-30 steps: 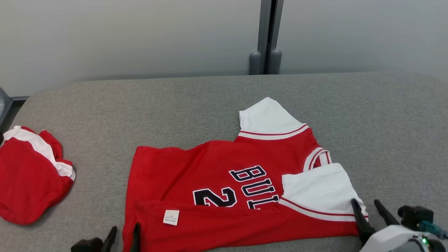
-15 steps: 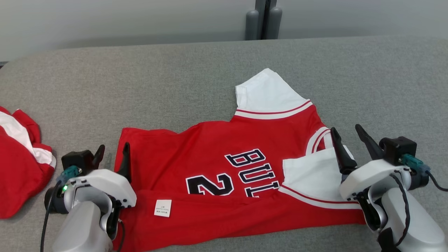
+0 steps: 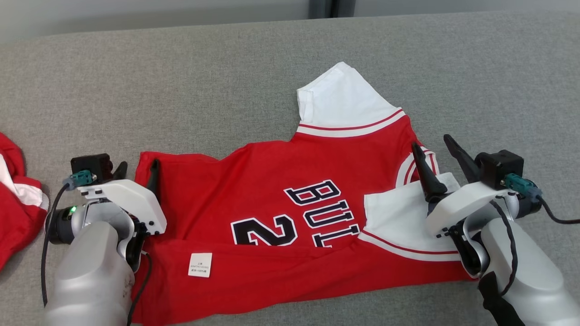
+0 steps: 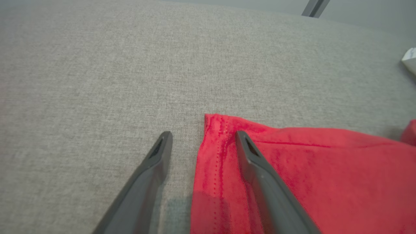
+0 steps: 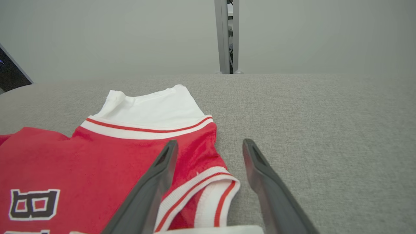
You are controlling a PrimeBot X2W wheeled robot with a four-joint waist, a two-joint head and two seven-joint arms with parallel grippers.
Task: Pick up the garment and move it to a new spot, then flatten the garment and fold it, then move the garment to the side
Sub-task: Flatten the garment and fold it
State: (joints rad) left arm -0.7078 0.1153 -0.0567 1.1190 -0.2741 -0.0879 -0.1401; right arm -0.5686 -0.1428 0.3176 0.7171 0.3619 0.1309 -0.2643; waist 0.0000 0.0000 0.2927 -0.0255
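The garment point(image 3: 272, 199), a red jersey with white sleeves and dark lettering, was found lying spread on the grey cloth-covered table point(image 3: 181, 81), roughly at the middle, with its hem point(image 3: 145, 181) towards the robot's left and its neck opening point(image 3: 419, 165) towards the right. The near long edge was seen folded over onto the front, so that a white label point(image 3: 200, 265) was exposed and the lettering was partly covered. The far sleeve point(image 3: 344, 99) was laid flat and pointed away from the robot; the near sleeve point(image 3: 398, 217) was folded in over the chest.

The left tool point(image 3: 138, 172) was observed at the far corner of the hem with its jaws spread wide. One finger was placed above the red cloth, the other above bare table, and nothing was gripped. Whether the fingers touched the cloth could not be determined.

The right tool point(image 3: 430, 144) was noted at the neck opening, likewise spread wide and empty. One finger was set over the shoulder cloth, the other over bare table, with the striped neck trim between them.

A second garment point(image 3: 18, 213), red and white, was recorded bunched at the table's left edge, well apart from the jersey. A grey post point(image 5: 226, 35) was seen against the pale wall point(image 5: 97, 35) beyond the table.
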